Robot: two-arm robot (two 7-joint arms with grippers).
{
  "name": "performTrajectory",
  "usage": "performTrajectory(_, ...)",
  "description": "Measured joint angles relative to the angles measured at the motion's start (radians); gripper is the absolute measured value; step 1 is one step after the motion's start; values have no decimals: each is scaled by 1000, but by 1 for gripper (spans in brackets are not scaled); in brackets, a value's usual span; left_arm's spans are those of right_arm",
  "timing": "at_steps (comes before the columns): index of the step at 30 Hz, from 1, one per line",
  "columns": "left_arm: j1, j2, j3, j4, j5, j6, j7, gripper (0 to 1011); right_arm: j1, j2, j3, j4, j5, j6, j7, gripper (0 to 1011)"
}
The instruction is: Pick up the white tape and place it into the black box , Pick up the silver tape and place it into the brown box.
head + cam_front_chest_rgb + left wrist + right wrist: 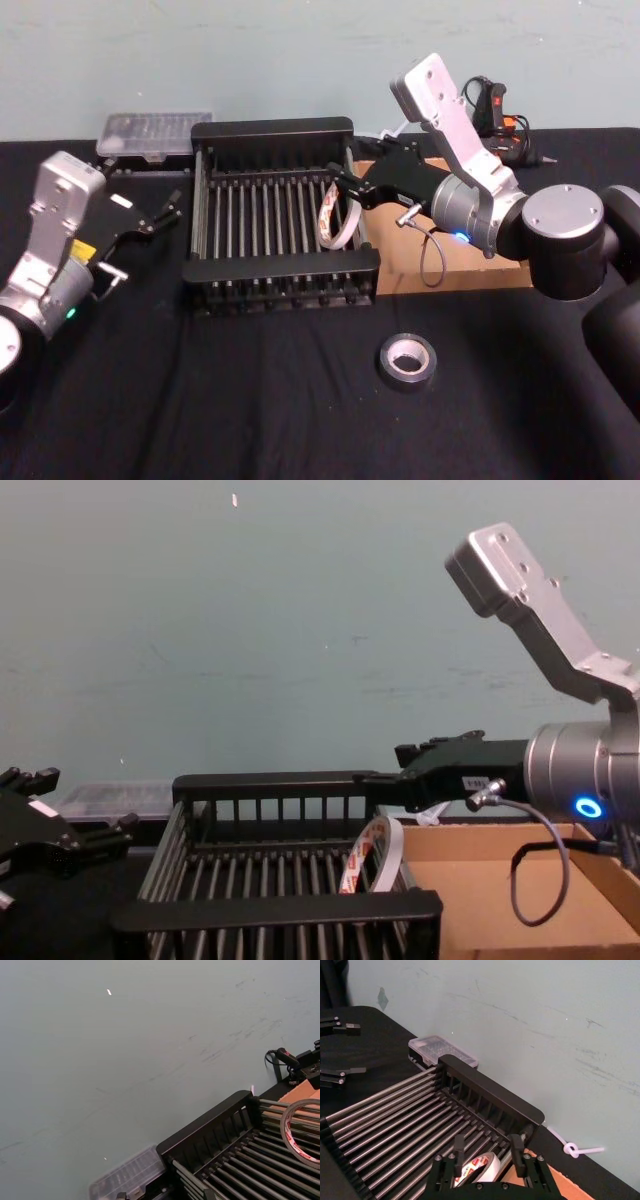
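The white tape (335, 220) stands on edge inside the black box (270, 268), leaning against its right wall. My right gripper (340, 182) hovers just above it, open, its fingers (516, 1149) spread to either side of the ring (482, 1167) and clear of it. The silver tape (407, 360) lies flat on the black table, in front of the brown box (470, 272) that sits under my right arm. My left gripper (160, 215) is parked open, left of the black box.
A clear plastic case (155, 130) sits behind the black box's back left corner. A black and orange tool (495, 105) lies at the back right by the wall. A white zip tie (575, 1150) lies behind the brown box.
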Motion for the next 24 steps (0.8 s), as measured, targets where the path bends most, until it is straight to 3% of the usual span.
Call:
performTrajectory(8, 0, 0, 0, 0, 0, 0, 0, 1001, -1, 1, 0, -1, 1, 1, 0, 829)
performTrajectory(15, 0, 0, 0, 0, 0, 0, 0, 1001, -1, 0, 1, -1, 1, 1, -1, 1002)
performTrajectory(24, 0, 0, 0, 0, 0, 0, 0, 1001, -27, 19, 26, -55, 1, 15, -1, 1002)
